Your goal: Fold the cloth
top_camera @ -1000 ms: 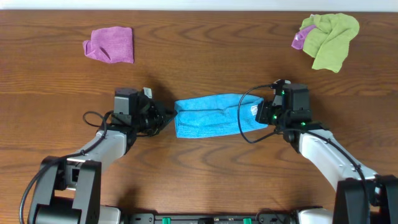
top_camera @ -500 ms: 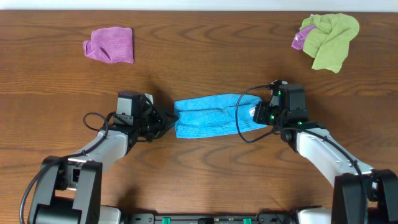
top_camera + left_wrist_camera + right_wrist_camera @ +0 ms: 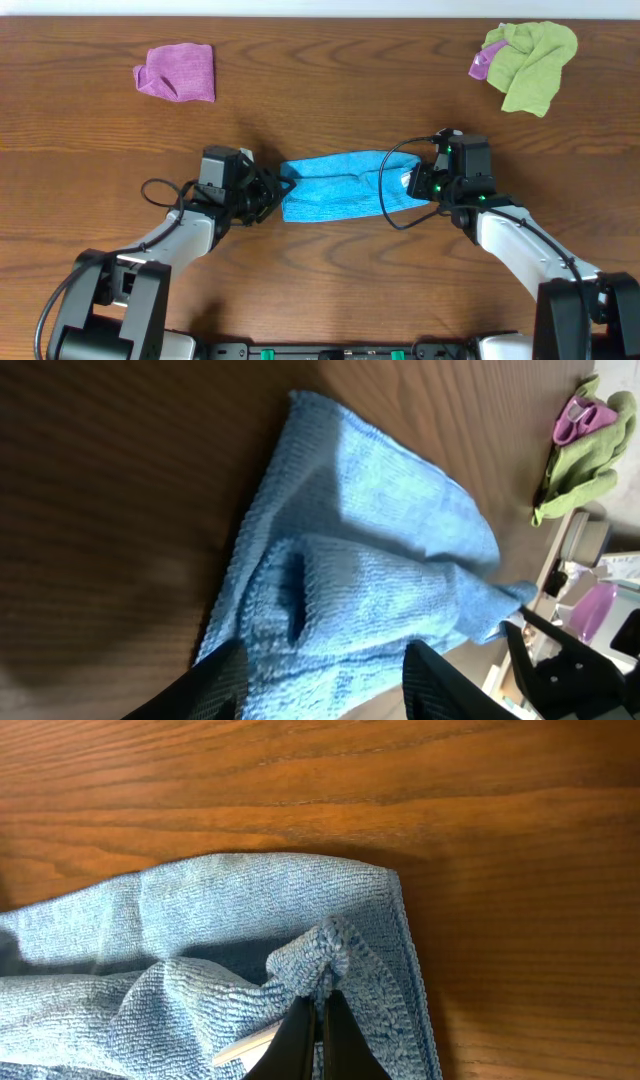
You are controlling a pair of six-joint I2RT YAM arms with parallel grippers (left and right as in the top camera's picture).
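On the wooden table [image 3: 320,110] ahead of me, a crumpled purple cloth [image 3: 178,72] lies far left; a lime-green cloth [image 3: 535,62] lies far right, touching a small purple piece [image 3: 481,64]

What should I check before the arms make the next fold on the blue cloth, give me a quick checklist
1. Right gripper has the cloth: ok, shut on a bunched bit of the right edge.
2. Left gripper ready to grasp: ok, jaws open with the cloth's left end between the fingers.
3. Cloth lying smooth: not ok, it is wrinkled, with a raised fold at the left end.
4. Cable away from the cloth: not ok, the right arm's cable loops across the cloth in the overhead view.
5. Purple cloth and green cloth out of the way: ok, both lie far back.
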